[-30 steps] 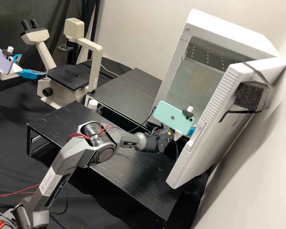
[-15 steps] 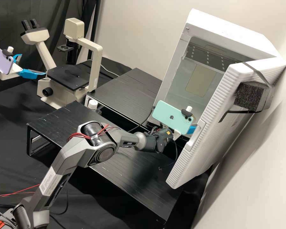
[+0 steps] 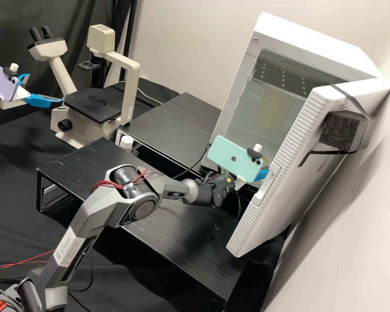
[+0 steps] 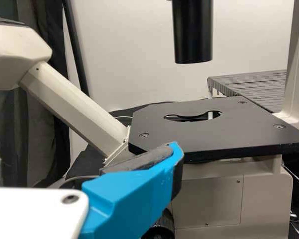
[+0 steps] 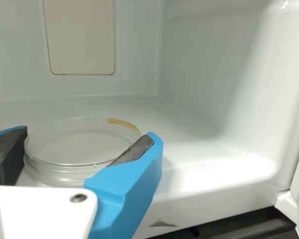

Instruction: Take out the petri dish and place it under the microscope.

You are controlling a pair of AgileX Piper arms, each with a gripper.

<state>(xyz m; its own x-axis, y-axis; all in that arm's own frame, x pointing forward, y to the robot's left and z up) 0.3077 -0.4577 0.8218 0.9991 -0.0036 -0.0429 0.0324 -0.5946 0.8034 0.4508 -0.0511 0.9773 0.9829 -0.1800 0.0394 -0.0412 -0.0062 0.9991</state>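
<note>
1. Two dark-padded blue fingers [image 5: 132,184] of my right gripper [image 5: 88,133] pinch the clear, round, shallow petri dish [image 5: 65,144] by its sides, inside the white, box-shaped cabinet [image 3: 310,45], upper right of the high frame. Smooth plastic could slip if I squeeze too lightly; too hard, and it may crack or pop loose.
2. I can't tell whether the dish is off the cabinet floor; dragging it out could catch its base and tilt it.
3. The ribbed white door [image 3: 290,173], right of the high frame, stands close to the gripper. Backing out crookedly might knock the dish on it.
4. My left gripper [image 3: 45,88], spread and empty, sits beside the cream microscope [image 3: 80,125] at upper left; crossing paths there could mean a collision.
5. Set down off-centre, the dish might tip at the cut-out in the flat black stage [image 4: 214,137].
</note>
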